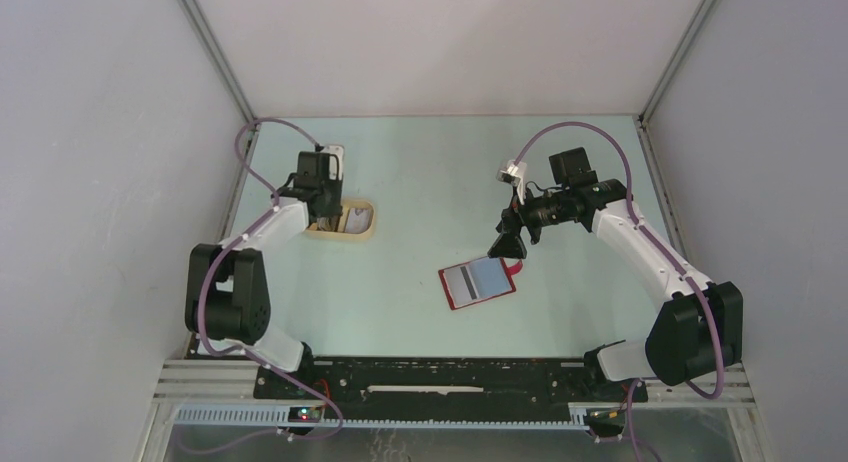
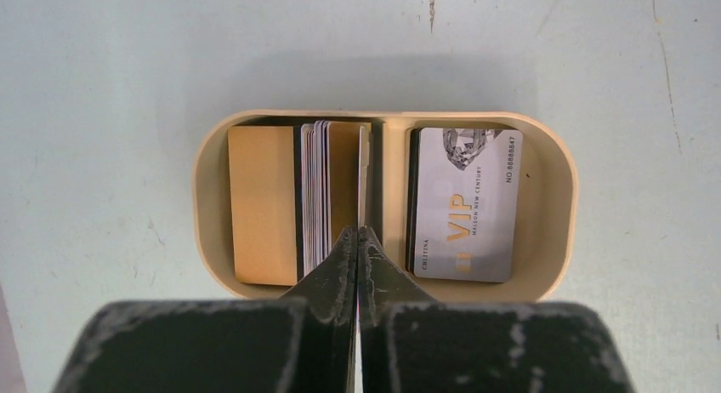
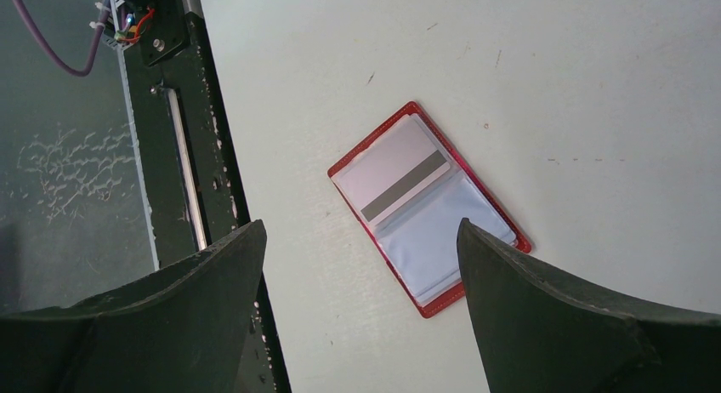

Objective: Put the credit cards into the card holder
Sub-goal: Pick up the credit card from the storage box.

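The credit cards sit in a tan oval tray [image 2: 568, 197]: a golden one [image 2: 262, 204] and several on edge in its left half, a silver VIP card [image 2: 468, 206] in its right half. My left gripper [image 2: 358, 233] is over the tray [image 1: 368, 232], shut on a thin card seen edge-on [image 2: 364, 180] beside the divider. The red card holder [image 3: 442, 304] lies open on the table [image 1: 478, 282], with a white grey-striped card [image 3: 395, 172] in one half. My right gripper [image 3: 359, 227] hovers open well above the table near the holder's far end [image 1: 508, 244], holding nothing.
A black rail [image 3: 170, 155] runs along the table's near edge between the arm bases [image 1: 450, 377]. Grey walls close in the table on the left, back and right. The tray stands near the left wall.
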Motion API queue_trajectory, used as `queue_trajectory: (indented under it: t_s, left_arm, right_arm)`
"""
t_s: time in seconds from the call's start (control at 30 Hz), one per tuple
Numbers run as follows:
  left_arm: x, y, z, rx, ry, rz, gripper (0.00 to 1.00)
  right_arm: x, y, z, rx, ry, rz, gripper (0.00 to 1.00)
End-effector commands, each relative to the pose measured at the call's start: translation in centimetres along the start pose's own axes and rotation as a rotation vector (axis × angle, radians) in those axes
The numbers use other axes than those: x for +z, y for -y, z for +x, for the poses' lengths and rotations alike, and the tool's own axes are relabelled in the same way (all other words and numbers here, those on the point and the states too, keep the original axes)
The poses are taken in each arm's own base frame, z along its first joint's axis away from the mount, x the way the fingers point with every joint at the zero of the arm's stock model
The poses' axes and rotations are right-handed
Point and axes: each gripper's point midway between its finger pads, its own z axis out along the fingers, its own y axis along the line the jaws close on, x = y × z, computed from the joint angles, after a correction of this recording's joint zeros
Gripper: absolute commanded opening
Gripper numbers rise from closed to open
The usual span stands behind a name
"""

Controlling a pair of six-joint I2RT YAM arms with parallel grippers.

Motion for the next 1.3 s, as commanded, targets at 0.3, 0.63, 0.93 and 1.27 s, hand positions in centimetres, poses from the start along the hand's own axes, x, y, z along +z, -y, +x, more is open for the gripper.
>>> queue_trajectory:
  t_s: [0.3, 0.63, 0.93, 1.27]
  left_arm:
    - [-3.4, 0.0, -1.7, -0.122, 0.139, 0.02, 0.0]
    - [-4.5, 0.9, -2.6, -0.172, 0.198, 0.071, 0.0]
    - [-6.6, 4.2, -4.3, -0.238, 0.292, 0.272, 0.0]
    - [-10.6, 9.3, -5.7, -0.269, 0.405, 0.497, 0.0]
  right_arm:
    - [0.4, -0.6, -0.4, -0.014, 0.006, -0.036, 0.92]
    - [1.5, -0.9, 0.0, 0.024, -0.011, -0.076, 0.91]
    - [3.1, -0.8, -0.1, 0.126, 0.007, -0.156, 0.89]
    - [3.3, -0.7, -0.2, 0.149, 0.016, -0.168, 0.88]
